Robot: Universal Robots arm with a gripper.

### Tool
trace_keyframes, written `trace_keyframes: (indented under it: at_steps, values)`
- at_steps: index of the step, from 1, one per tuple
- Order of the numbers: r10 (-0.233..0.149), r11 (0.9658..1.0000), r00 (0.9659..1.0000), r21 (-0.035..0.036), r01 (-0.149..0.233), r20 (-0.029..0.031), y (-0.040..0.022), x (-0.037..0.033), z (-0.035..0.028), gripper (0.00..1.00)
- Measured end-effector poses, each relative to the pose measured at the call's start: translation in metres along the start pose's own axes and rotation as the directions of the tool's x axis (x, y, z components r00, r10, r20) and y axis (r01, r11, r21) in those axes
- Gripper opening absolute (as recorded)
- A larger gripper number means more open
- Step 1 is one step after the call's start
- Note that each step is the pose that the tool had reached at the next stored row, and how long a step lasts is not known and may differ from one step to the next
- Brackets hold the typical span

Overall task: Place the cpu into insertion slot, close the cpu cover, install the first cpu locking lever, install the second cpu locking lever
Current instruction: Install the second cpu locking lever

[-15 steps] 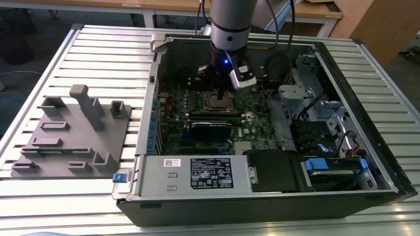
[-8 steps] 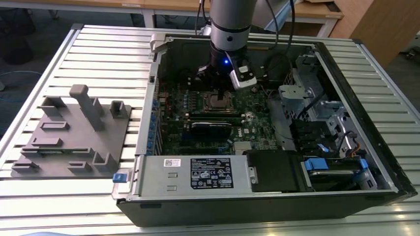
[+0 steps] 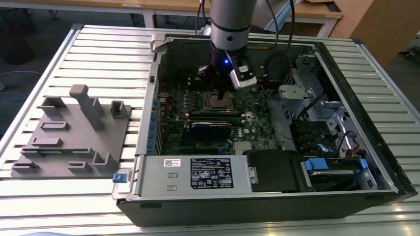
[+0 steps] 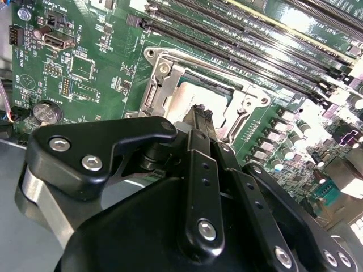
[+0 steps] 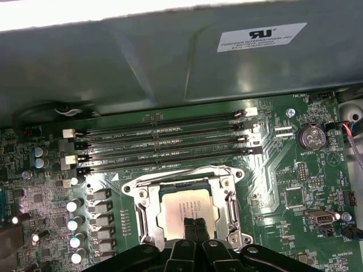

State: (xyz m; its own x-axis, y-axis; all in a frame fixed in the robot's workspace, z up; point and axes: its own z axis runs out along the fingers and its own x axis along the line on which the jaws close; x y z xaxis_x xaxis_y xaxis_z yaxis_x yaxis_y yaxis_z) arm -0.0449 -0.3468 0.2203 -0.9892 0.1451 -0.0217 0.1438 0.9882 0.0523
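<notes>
The cpu [image 5: 187, 203] lies flat in the insertion slot [image 3: 217, 102] on the green board, its dull silver top showing. The cpu cover [image 5: 142, 212] is a silvery frame lying down around the chip, and the chip shows through its window. In both wrist views my gripper [image 5: 193, 222] is shut with nothing between the black fingertips, which hang just above the chip's near edge. The second wrist view has the cpu [image 4: 181, 99], the cpu cover [image 4: 156, 85] and the gripper [image 4: 201, 116] from the other side. In the exterior view the gripper [image 3: 214, 86] hangs inside the open case over the socket. The locking levers lie down along the sides of the frame.
Long black memory slots [image 5: 164, 141] run beside the socket, with the grey case wall [image 5: 142, 68] behind them. A coin battery [image 5: 311, 136] sits on the board. A grey fixture [image 3: 72, 132] stands at the exterior view's left. The power supply [image 3: 196, 172] and drive cage [image 3: 315, 108] crowd the case.
</notes>
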Motion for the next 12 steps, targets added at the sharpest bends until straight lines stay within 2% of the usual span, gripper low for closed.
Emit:
trace_keyframes:
  at_steps: [12]
  values:
    - [0.000,1.0000,1.0000,-0.0003,0.000,0.0004,0.0002,0.0007,-0.0002,0.10]
